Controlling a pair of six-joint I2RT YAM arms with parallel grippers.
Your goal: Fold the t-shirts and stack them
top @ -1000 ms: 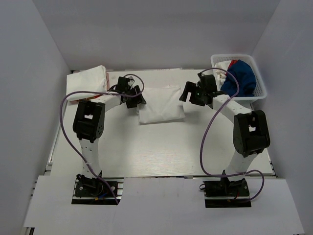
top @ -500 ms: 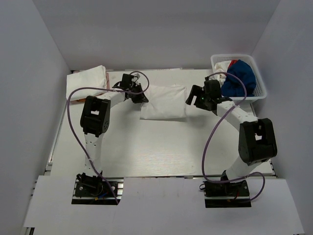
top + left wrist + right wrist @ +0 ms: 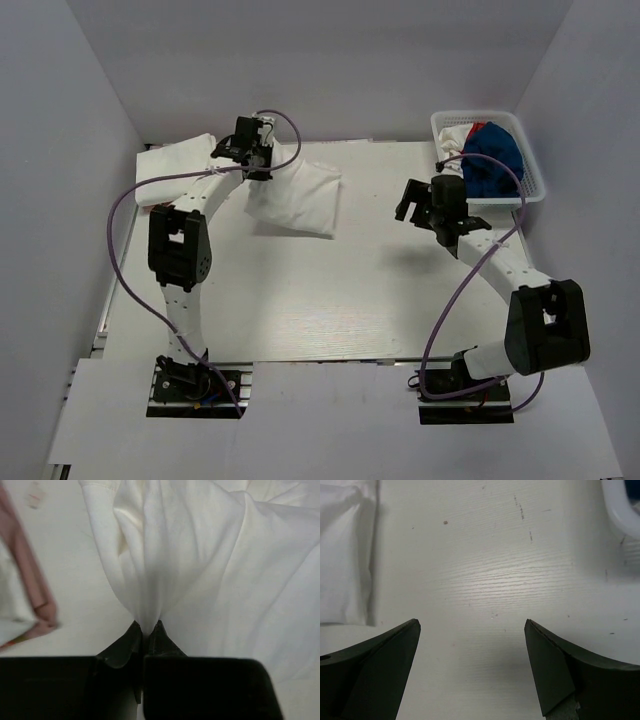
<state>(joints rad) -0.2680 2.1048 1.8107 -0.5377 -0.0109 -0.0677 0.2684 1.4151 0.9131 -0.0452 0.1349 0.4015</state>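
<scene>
Far left: folded white stack (image 3: pixel 178 160) at the back corner of the table (image 3: pixel 330 300). Just beside it, left gripper (image 3: pixel 257 166) clamped tight on a bunched edge of a white t-shirt (image 3: pixel 300 200), the rest of the cloth trailing onto the table mid-back. Right gripper (image 3: pixel 415 200) spread wide, holding nothing, over the tabletop near the basket (image 3: pixel 535 190). Blue shirt (image 3: pixel 495 160) piled in the basket.
</scene>
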